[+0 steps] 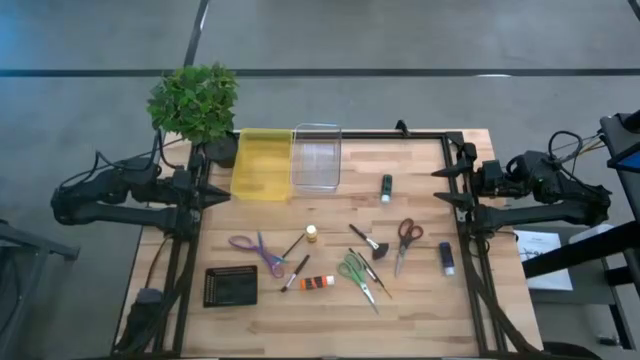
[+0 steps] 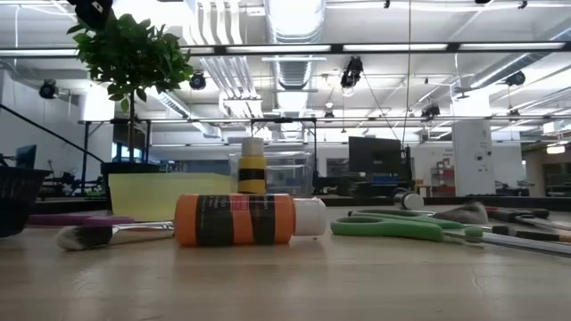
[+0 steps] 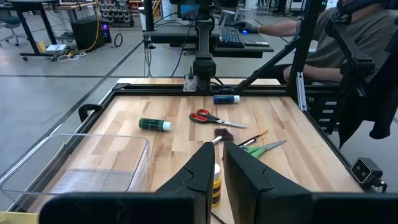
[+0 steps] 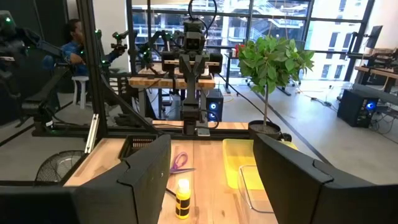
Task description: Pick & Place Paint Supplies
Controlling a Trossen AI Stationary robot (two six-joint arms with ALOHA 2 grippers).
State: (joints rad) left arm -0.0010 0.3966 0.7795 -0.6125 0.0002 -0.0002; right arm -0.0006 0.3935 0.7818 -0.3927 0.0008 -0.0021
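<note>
Nothing placed yet: paint bottles (image 1: pixel 318 282) and brushes (image 1: pixel 296 272) lie mid-bench (image 1: pixel 420 300), both bins (image 1: pixel 264 163) empty, left pincer (image 1: pixel 222 190) nearly closed, right pincer (image 1: pixel 440 187) half open, both empty at bench sides.

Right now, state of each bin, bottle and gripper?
yellow bin: open top, empty
clear bin: open top, empty
yellow bottle: upright
orange bottle: lying down
green bottle: lying down
left gripper: shut, at table's left edge
right gripper: open, at table's right edge
</note>
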